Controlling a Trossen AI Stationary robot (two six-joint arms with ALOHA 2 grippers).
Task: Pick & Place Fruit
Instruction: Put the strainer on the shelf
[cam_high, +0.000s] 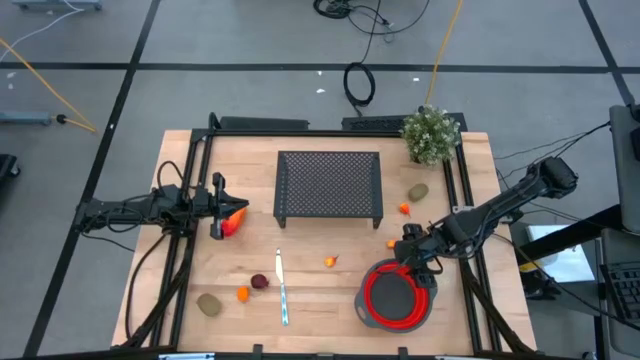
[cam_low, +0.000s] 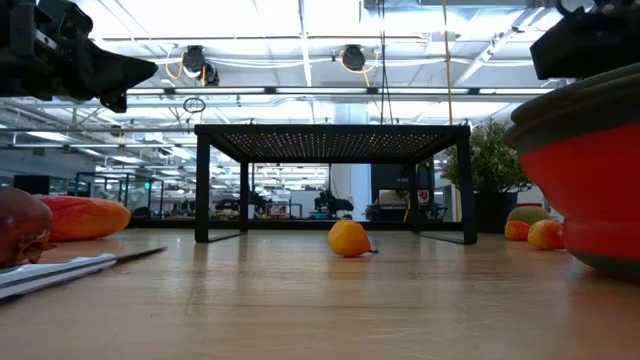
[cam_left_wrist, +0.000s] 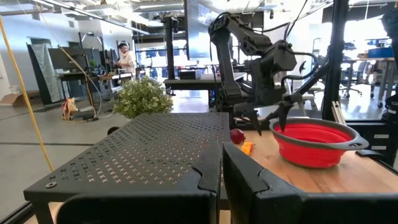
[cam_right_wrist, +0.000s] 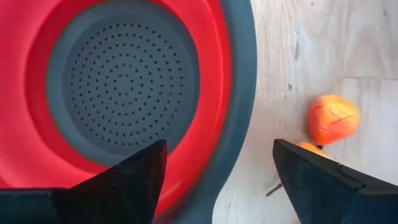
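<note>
Fruit pieces (cam_high: 330, 261) lie scattered across the wooden table (cam_high: 320, 330), none inside the red collapsible bowl (cam_high: 397, 297) at lower right; the right gripper (cam_high: 412, 262), fingers spread wide, hovers over the bowl's upper rim, just beside a small orange piece (cam_right_wrist: 333, 119); the left gripper (cam_high: 219, 208), fingers together, waits at centre left above the red-orange oval (cam_high: 234, 221). The pieces look light, smooth and likely to roll; best pinched across the middle.

red-orange oval (cam_high: 233, 221): I see it at left edge
kiwis: front-left (cam_high: 209, 304), back-right (cam_high: 417, 191)
small oranges: scattered mid-table (cam_high: 330, 261)
</note>
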